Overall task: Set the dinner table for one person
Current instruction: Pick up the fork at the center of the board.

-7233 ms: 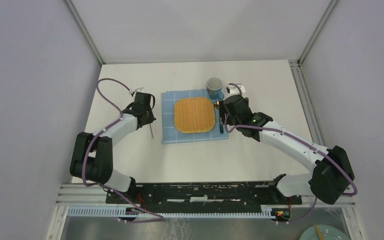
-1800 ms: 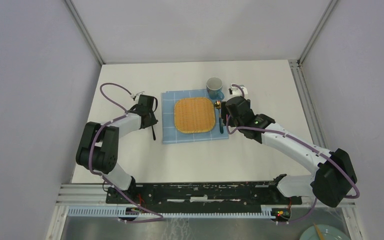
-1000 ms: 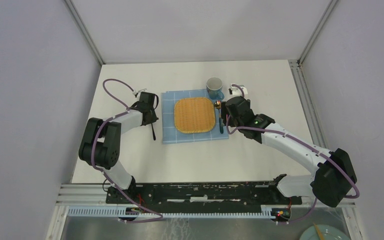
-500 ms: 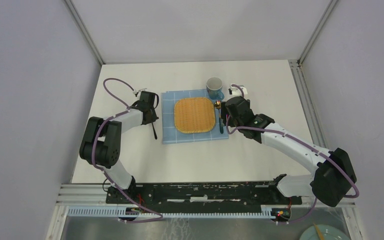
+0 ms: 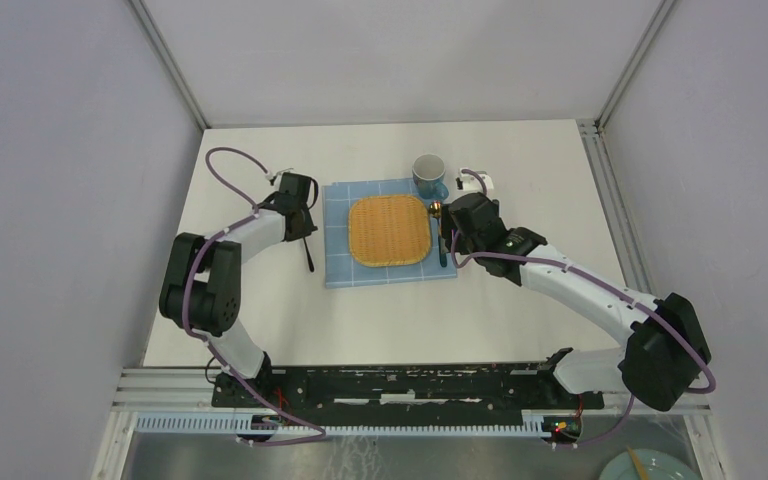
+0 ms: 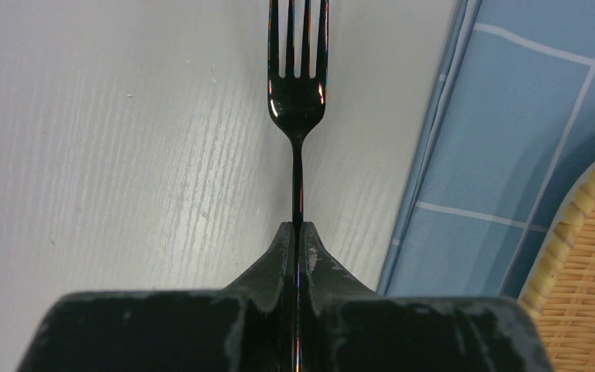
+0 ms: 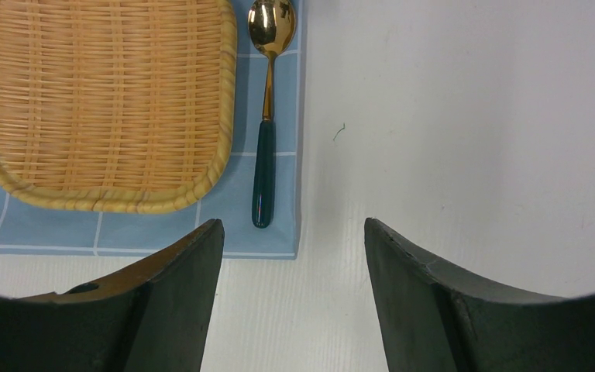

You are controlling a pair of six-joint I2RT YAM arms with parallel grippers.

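Top view: the left arm folds at its elbow at 7 o'clock. Its forearm runs toward 1 o'clock and ends at the left edge of the blue checked cloth. The left claw points back toward 6 o'clock, clamped on a black fork. The fork runs just beside that cloth edge, off the cloth. The right arm stretches long from 4 o'clock toward 10 o'clock. The right claw hangs over the cloth's right edge by the spoon. A woven tray sits in the middle of the cloth, with a mug at its 1 o'clock corner. The white counter carries all of it. We see wide counter surface at 12, 3 and 6 o'clock of the cloth, and a wide stretch at 9 o'clock up to the grey wall.

Left wrist view: the fingers are pressed together on the fork handle, tines toward 12 o'clock over the counter. The cloth edge runs close at 3 o'clock and the tray rim shows at 4 o'clock. We cannot tell whether the fork touches the counter.

Right wrist view: the fingers stand apart with nothing between them. The gap sits over the cloth's near right corner. The spoon lies on the cloth between the tray and the cloth edge, bowl at 12 o'clock. Counter spreads at 3 o'clock.
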